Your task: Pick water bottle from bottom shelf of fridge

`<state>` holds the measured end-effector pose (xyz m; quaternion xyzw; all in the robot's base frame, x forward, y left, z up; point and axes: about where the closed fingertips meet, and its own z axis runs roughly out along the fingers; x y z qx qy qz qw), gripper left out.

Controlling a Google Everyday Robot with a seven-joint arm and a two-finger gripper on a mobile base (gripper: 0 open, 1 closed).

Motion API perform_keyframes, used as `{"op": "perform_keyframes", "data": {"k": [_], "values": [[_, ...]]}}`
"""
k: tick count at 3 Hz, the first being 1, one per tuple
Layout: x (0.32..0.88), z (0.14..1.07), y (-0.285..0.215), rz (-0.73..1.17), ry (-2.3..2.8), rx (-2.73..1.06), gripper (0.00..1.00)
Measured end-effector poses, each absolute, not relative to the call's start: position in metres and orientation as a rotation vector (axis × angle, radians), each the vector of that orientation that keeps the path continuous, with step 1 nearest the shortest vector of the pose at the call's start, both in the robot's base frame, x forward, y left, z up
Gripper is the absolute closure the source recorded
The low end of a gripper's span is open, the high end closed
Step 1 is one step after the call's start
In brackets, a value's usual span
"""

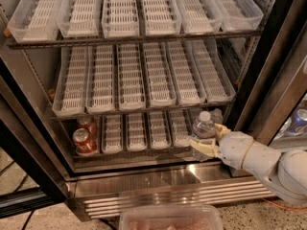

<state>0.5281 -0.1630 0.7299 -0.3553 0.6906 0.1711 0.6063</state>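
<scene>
Hand (206, 137) at water bottle (204, 125), cans (84, 138) left

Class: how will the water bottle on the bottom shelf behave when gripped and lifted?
Clear plastic, so the bottle probably dents if squeezed hard. Upright and narrow, it may tip if nudged. The end effector is beside it at the shelf's right end.

High view into fridge (144, 180), gripper (209, 139) lower-right

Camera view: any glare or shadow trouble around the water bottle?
Camera view: warm, dim light; glare on the steel sill of the fridge below the bottom shelf; that shelf's rear is shadowed; the water bottle is lit but pale against the white trays; the gripper sits at its front right.
</scene>
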Motion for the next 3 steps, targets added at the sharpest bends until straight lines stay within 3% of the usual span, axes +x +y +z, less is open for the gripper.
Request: {"op": "perform_keyframes", "data": {"k": [2,3], "values": [[0.507,0.769,-0.128,0.634,1.5,-0.988,1.0],[0.502,0.769,-0.124,0.657,1.49,-1.007,1.0]]}}
